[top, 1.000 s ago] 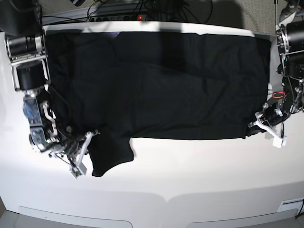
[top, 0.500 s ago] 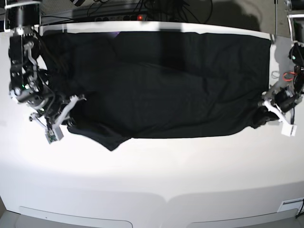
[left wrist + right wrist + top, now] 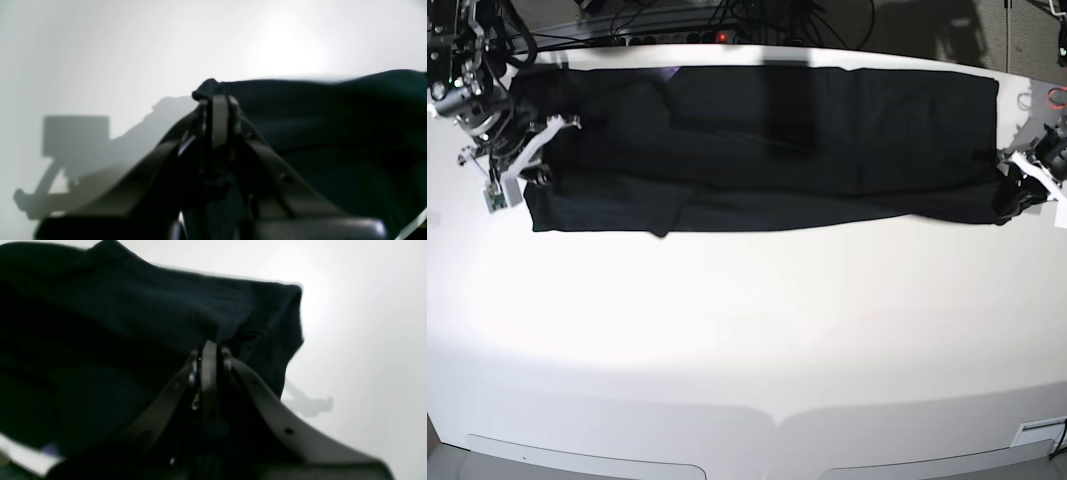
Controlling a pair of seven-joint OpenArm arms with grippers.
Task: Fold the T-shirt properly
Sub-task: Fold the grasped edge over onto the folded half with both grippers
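Note:
The black T-shirt (image 3: 767,140) shows as a long, narrow band along the far side of the white table (image 3: 747,350), plain side up. My left gripper (image 3: 1010,200) is at the band's right end, shut on a corner of the cloth. In the left wrist view, its closed fingers (image 3: 218,110) pinch a black fold of the T-shirt (image 3: 333,116) well above the table. My right gripper (image 3: 539,172) is at the band's left end, shut on the cloth. In the right wrist view, its fingers (image 3: 208,356) grip the T-shirt (image 3: 133,323), which hangs over them.
A power strip and cables (image 3: 697,35) run along the table's far edge behind the shirt. A small red loop on my left arm shows at the far right. The table's front edge curves along the bottom of the base view.
Both grippers have moved toward the far edge with the shirt's near edge in them. The near part, sleeve included, is now held up in the air by both grippers, so the band is narrower.

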